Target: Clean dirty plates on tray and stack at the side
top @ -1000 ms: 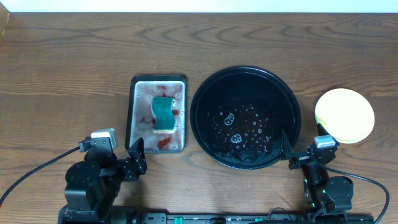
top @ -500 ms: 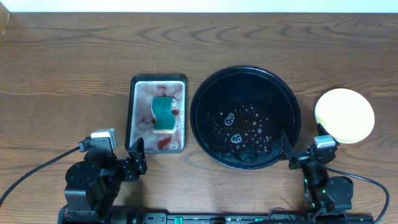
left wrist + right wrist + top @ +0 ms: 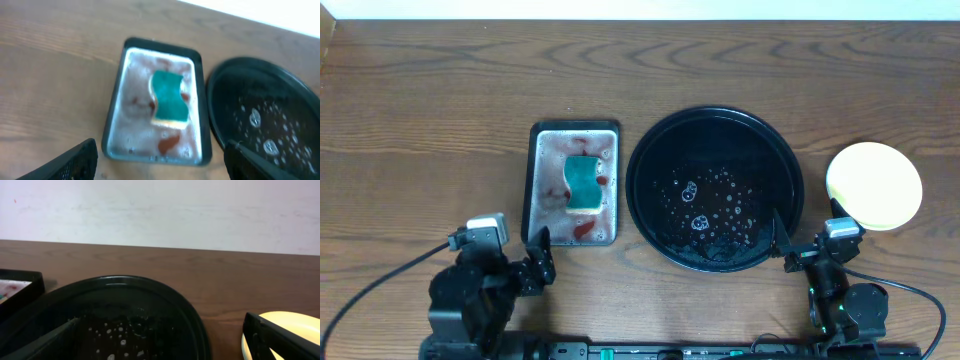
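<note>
Step in hand: judged to be the close of the job. No plate lies on the black tray (image 3: 715, 120), and the only plate in sight sits off to the side.
Next move: probably nothing left to grasp. It calls for checking the stack and keeping both arms drawn back near the table's front edge, clear of the wet tray rim.
Left gripper (image 3: 160, 145): released, jaws spread wide with nothing between them, raised well above the front of the table (image 3: 420, 120).
Grey metal tray (image 3: 533, 190): just ahead of the left gripper, not touching it. Its floor is smeared with red sauce and cloudy water.
Sponge (image 3: 583, 183): teal, lying flat in the middle of that tray, ahead of the left fingers.
Black tray: ahead of the right gripper and slightly to its left. It is round with a raised rim and holds only water beads and a few suds.
Right gripper (image 3: 162, 317): released, jaws at full spread and empty. Its left finger overlaps the tray's near rim in the overhead view; contact cannot be told.
Yellow plate (image 3: 874, 185): ahead of the right gripper and to its right, on the bare table well clear of the black tray.
Plate look: pale yellow and round, upper face even with no red smear visible. Whether other plates lie beneath it cannot be told from above.
</note>
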Controlling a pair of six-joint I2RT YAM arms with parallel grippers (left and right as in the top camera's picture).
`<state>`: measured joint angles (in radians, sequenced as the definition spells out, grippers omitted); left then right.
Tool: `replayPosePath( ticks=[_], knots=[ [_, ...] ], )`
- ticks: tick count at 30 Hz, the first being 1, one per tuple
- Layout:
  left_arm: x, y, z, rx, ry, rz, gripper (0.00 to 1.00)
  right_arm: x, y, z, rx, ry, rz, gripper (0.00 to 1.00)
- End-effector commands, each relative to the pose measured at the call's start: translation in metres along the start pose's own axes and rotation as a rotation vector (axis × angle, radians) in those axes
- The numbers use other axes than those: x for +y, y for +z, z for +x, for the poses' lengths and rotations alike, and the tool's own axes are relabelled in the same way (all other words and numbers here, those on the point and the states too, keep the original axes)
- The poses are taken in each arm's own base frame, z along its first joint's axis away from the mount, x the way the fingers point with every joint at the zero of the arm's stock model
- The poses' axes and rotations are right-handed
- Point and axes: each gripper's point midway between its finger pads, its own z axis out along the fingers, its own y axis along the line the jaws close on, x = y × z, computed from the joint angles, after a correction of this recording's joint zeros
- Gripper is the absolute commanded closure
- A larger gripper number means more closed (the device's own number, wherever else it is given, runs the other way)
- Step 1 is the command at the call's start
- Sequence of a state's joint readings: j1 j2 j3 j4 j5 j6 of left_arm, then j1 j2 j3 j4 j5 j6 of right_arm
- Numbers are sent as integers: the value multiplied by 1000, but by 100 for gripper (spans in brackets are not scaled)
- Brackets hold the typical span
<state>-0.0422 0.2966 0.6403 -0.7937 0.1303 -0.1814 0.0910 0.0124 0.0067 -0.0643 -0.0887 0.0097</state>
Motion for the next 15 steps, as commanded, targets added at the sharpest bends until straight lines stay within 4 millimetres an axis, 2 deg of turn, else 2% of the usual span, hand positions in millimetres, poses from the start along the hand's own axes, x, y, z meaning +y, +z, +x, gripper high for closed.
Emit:
replayPosePath(
  ticks=[1, 5, 9, 15],
  knots=[
    [12, 14, 16, -50, -6, -14, 19, -2, 0, 0, -1, -15, 10, 1],
    [14, 31, 21, -157, -3, 28, 19, -2, 0, 0, -1, -15, 10, 1],
    [12, 43, 4, -320, 22, 64, 19, -2, 0, 0, -1, -15, 10, 1],
    [10, 50, -16, -495, 60, 95, 19, -2, 0, 0, -1, -15, 10, 1]
  ],
)
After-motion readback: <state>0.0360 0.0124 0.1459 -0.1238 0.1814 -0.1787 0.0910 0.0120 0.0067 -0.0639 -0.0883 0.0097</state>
